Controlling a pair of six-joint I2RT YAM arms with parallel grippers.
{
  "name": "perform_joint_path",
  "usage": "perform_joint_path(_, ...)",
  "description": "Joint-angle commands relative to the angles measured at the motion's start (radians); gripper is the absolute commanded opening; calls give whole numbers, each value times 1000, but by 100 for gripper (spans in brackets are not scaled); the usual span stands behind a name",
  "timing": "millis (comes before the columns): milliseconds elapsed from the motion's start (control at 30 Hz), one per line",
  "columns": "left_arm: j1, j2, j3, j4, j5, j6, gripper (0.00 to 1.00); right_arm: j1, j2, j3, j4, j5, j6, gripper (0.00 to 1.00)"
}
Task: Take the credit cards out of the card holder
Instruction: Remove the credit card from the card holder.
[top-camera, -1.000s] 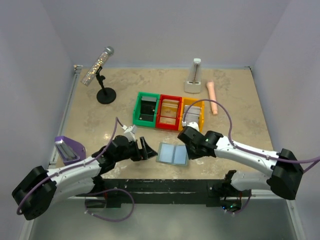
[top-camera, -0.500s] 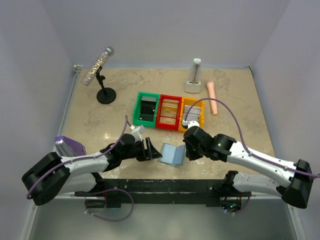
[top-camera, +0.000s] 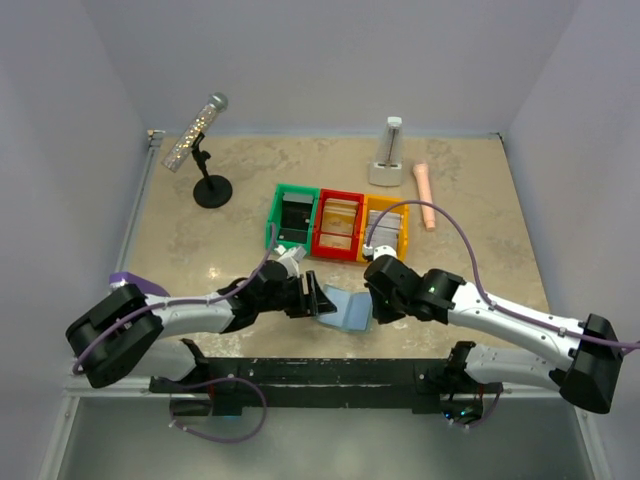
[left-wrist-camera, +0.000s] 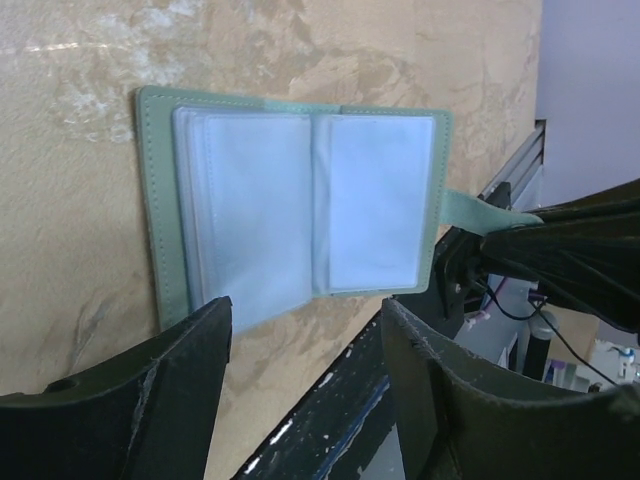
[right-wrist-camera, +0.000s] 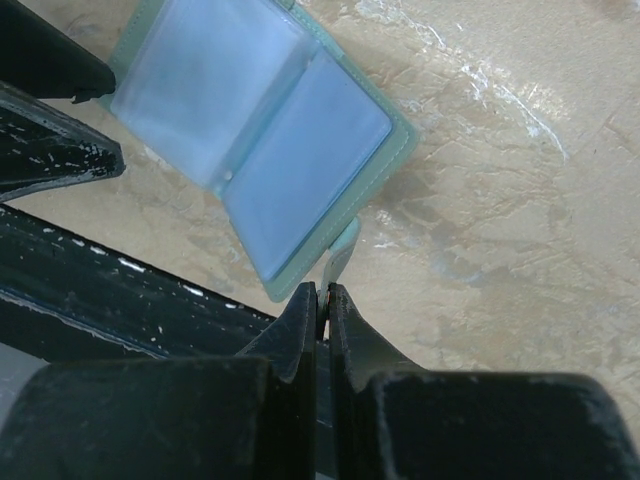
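Observation:
The card holder (top-camera: 348, 308) is spread open on the table near its front edge, grey-green outside with two pale blue pocketed panels (left-wrist-camera: 300, 220) inside. My right gripper (right-wrist-camera: 323, 292) is shut on the thin green strap (right-wrist-camera: 342, 252) at the holder's edge, and in the top view the holder is tilted up from the table. My left gripper (left-wrist-camera: 305, 320) is open, its fingertips (left-wrist-camera: 215, 320) just over the holder's opposite edge. The credit cards cannot be told apart from the pale pockets (right-wrist-camera: 250, 130).
Green (top-camera: 292, 220), red (top-camera: 338, 224) and yellow (top-camera: 385, 228) bins stand in a row behind the holder. A microphone on a stand (top-camera: 205, 150) is at the back left, a white device (top-camera: 388, 155) and a pink object (top-camera: 425, 195) at the back right. A black rail (top-camera: 300, 375) runs along the near edge.
My left gripper has moved right up to the holder and its jaws have narrowed a little. The right gripper has tilted the holder up by its strap.

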Motion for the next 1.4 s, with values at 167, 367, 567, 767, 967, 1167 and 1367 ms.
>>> perform_joint_path(167, -5, 75, 49, 11, -11, 38, 66, 4, -13, -32, 46, -7, -2, 0)
perform_joint_path(367, -8, 130, 61, 39, 9, 37, 65, 4, -17, -43, 51, -12, 2, 0)
perform_joint_path(567, -34, 161, 82, 108, 75, 47, 63, 4, -13, -51, 56, -7, 7, 0)
perform_joint_path(767, -53, 197, 90, 212, 153, 41, 60, 4, -11, -56, 63, -12, 15, 0)
perform_joint_path(967, -60, 214, 102, 286, 210, 43, 60, 4, -14, -68, 68, -7, 21, 0)
perform_joint_path(1167, -99, 266, 170, 335, 331, 60, 60, 2, -8, -77, 74, 2, 25, 0)
perform_joint_path(1367, -113, 273, 167, 352, 353, 66, 59, 2, -8, -88, 76, 10, 31, 0)
